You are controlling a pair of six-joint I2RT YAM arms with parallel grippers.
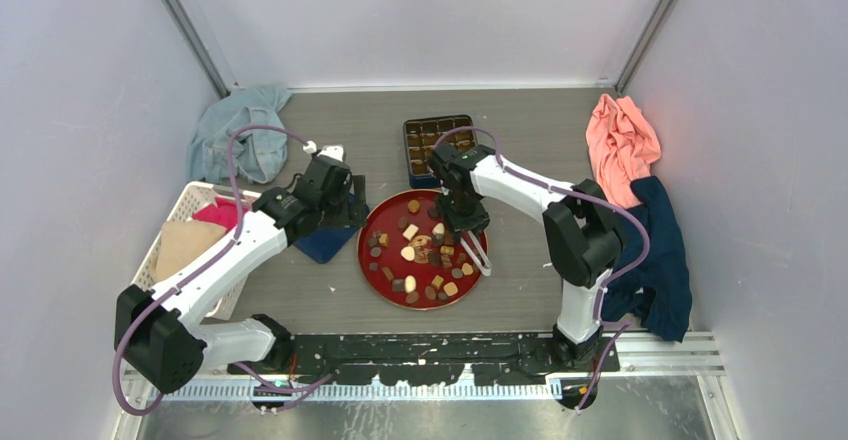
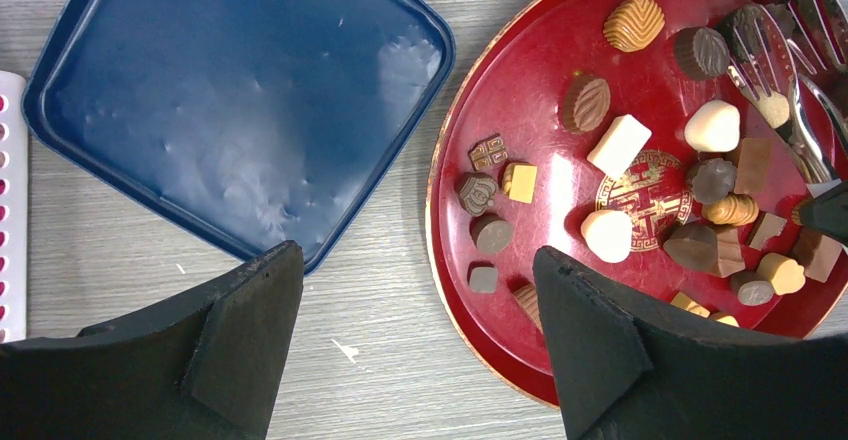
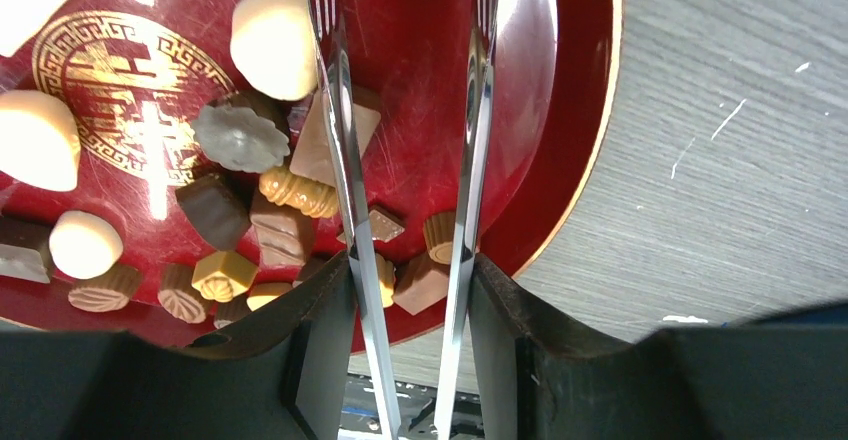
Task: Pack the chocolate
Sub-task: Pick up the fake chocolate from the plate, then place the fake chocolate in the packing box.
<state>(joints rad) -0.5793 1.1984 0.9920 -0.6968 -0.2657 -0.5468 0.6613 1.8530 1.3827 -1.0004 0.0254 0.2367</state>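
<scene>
Silver metal tongs (image 3: pixel 341 130) pinched in right fingers (image 3: pixel 510 360), prongs apart over chocolate (image 3: pixel 240 135) on round red plate (image 3: pixel 570 110) | left fingers (image 2: pixel 250 330) spread, farther.

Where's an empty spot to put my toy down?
Bare grey table lies between the round red plate and the arm bases, and between the dark compartment box and pink cloth. The dark-blue square tray is empty. Crowded: plate, chocolates under silver metal tongs.
</scene>
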